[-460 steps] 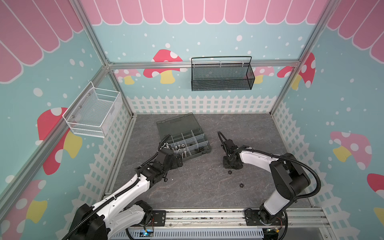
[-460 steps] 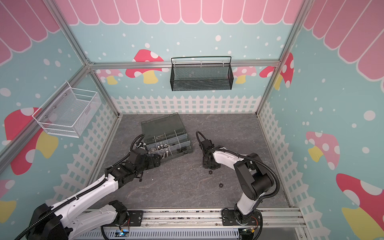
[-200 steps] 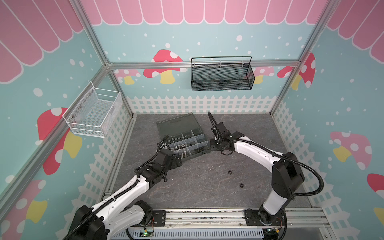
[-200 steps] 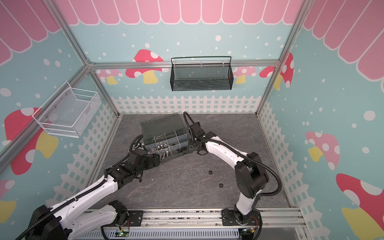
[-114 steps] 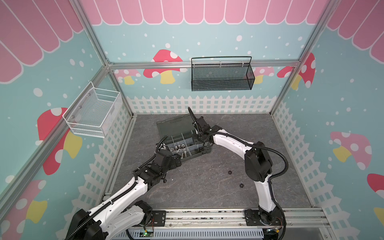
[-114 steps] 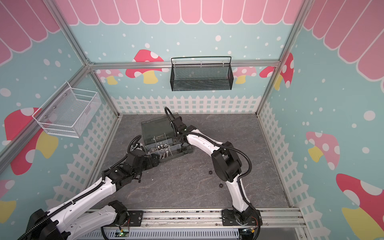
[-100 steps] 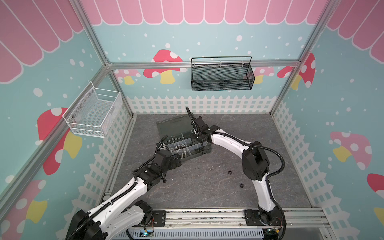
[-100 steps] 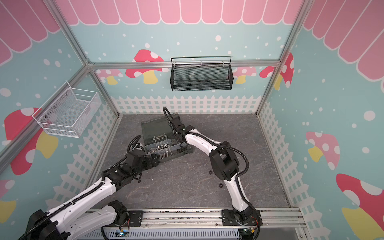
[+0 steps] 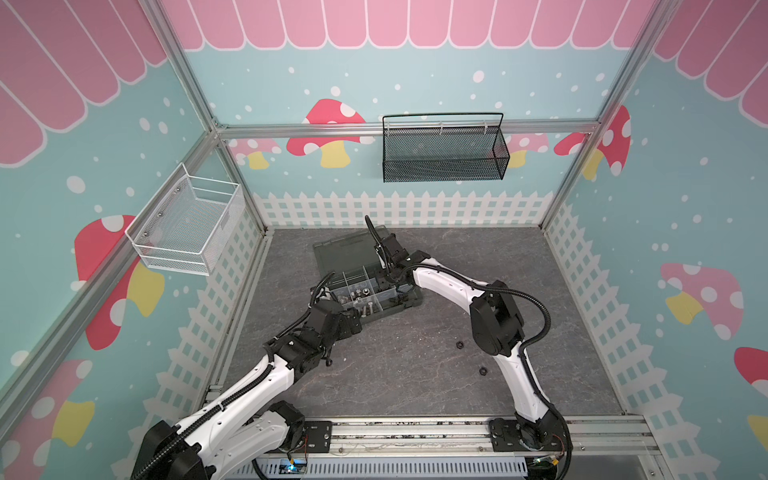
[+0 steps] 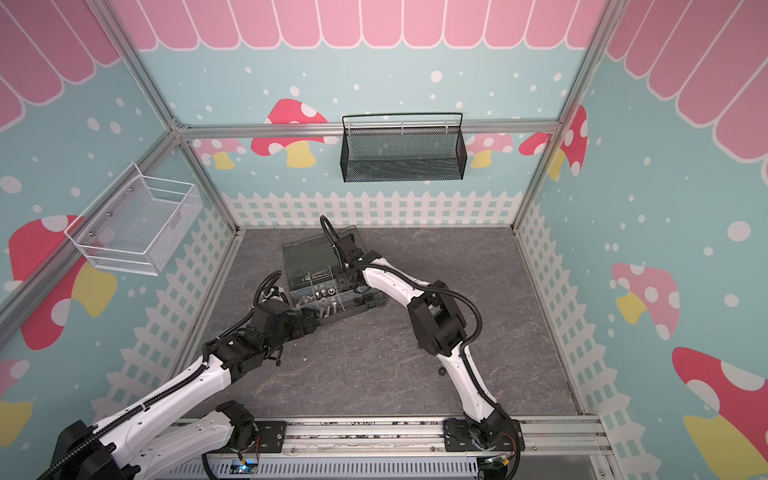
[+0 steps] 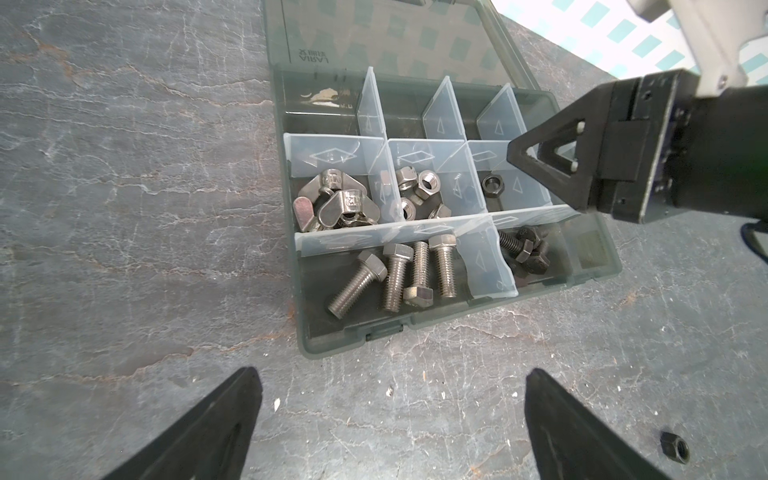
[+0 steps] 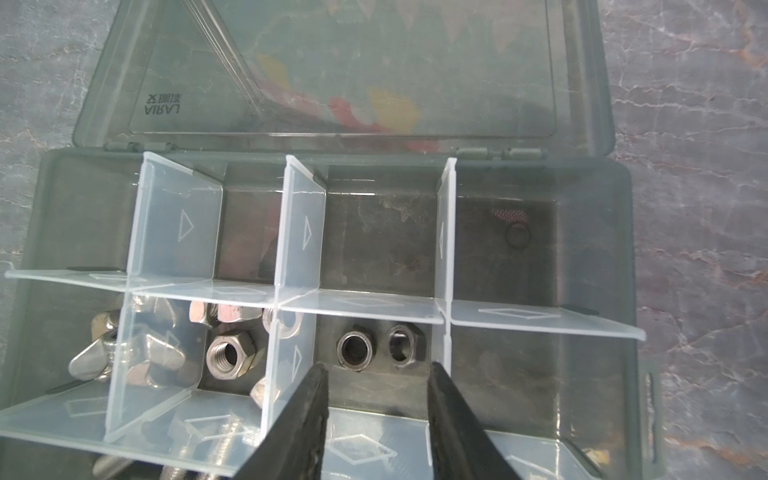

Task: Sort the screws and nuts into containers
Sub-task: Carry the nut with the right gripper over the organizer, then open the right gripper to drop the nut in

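Four silver screws (image 11: 392, 282) are laid flat in a front compartment (image 11: 311, 282) of the box (image 11: 332, 347), axes front to back, three heads toward the divider (image 11: 345, 241), one reversed. Two black nuts (image 12: 354, 349) are seen under the parted, empty right claw (image 12: 378, 368); two loose nuts (image 9: 459, 344) lie on the bench (image 9: 395, 374). The left claw (image 11: 392, 372) is spread wide.

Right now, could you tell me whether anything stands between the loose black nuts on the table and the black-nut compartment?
Yes: the right end effector hangs directly over that compartment; the table between looks bare.
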You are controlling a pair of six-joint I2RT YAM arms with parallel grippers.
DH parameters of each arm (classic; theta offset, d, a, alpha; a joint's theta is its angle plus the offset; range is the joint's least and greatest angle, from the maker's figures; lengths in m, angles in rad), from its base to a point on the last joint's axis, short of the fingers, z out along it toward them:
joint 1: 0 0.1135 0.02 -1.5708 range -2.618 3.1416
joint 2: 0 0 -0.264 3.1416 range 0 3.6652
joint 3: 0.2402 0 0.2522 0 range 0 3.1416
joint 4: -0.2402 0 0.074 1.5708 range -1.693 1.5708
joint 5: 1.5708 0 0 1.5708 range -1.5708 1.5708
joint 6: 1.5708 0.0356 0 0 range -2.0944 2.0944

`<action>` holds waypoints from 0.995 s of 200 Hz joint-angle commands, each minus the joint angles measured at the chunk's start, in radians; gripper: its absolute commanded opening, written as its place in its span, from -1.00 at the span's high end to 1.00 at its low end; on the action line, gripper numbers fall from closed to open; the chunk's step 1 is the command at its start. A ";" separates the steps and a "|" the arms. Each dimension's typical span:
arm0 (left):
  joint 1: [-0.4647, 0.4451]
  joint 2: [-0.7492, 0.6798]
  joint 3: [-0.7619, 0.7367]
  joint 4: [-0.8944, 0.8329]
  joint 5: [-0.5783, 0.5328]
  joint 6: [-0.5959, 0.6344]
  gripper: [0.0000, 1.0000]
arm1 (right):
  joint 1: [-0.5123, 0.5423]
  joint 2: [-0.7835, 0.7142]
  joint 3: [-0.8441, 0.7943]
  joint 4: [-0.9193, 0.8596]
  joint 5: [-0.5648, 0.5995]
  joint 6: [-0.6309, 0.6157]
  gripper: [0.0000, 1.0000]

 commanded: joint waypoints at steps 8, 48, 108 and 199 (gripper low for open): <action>0.004 -0.015 -0.007 -0.018 -0.015 -0.015 -0.99 | 0.004 -0.035 0.023 -0.023 0.026 -0.013 0.15; 0.004 -0.019 0.001 -0.017 0.010 0.003 -0.99 | 0.003 -0.133 -0.033 -0.060 0.121 0.018 0.13; -0.016 0.018 0.035 0.012 0.081 0.054 -0.99 | -0.019 -0.428 -0.365 -0.062 0.237 0.148 -0.07; -0.058 0.109 0.061 0.093 0.101 0.047 -0.99 | -0.080 -0.811 -0.921 -0.088 0.123 0.326 -0.18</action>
